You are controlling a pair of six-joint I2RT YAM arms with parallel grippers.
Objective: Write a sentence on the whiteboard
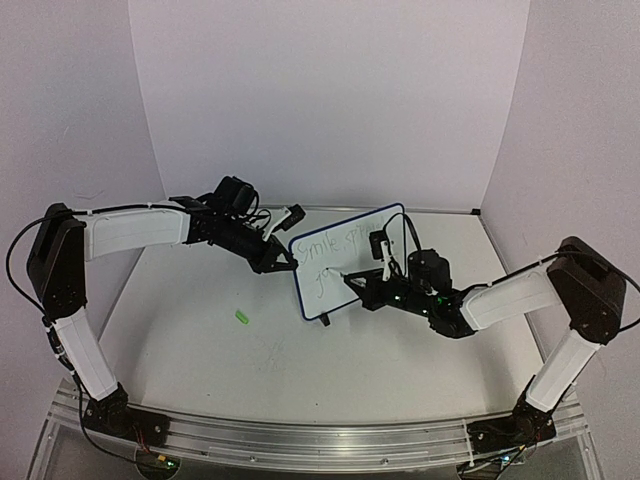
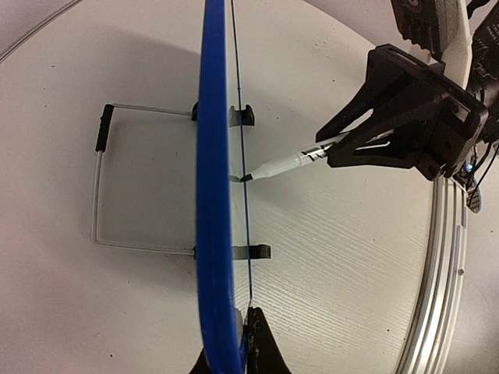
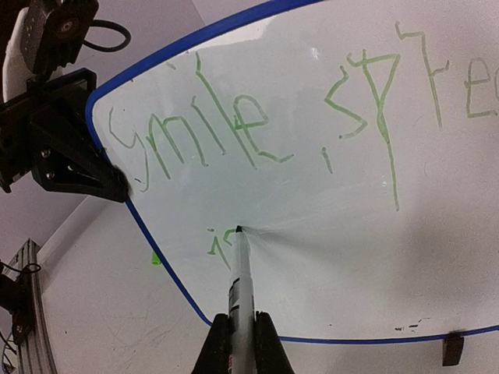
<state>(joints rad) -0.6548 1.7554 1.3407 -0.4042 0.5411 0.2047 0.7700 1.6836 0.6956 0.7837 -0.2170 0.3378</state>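
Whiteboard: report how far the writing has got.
Done: top line of the sentence, "smile spre…", in green. In hand: right gripper presses the marker tip to the whiteboard, second line just begun; left gripper clamps the board's edge. Left: the rest of that line.

The left arm (image 1: 135,232) rises from its base at the near left, bends at a high elbow and runs its white forearm to the right, roughly level. The left jaws point right and slightly near, pinched shut on the left edge of the board (image 1: 350,262). The right arm (image 1: 505,300) climbs from the near right, folds at its elbow and slopes down to the left. The right jaws point left, closed around the marker (image 3: 238,273), whose tip touches the board's face.
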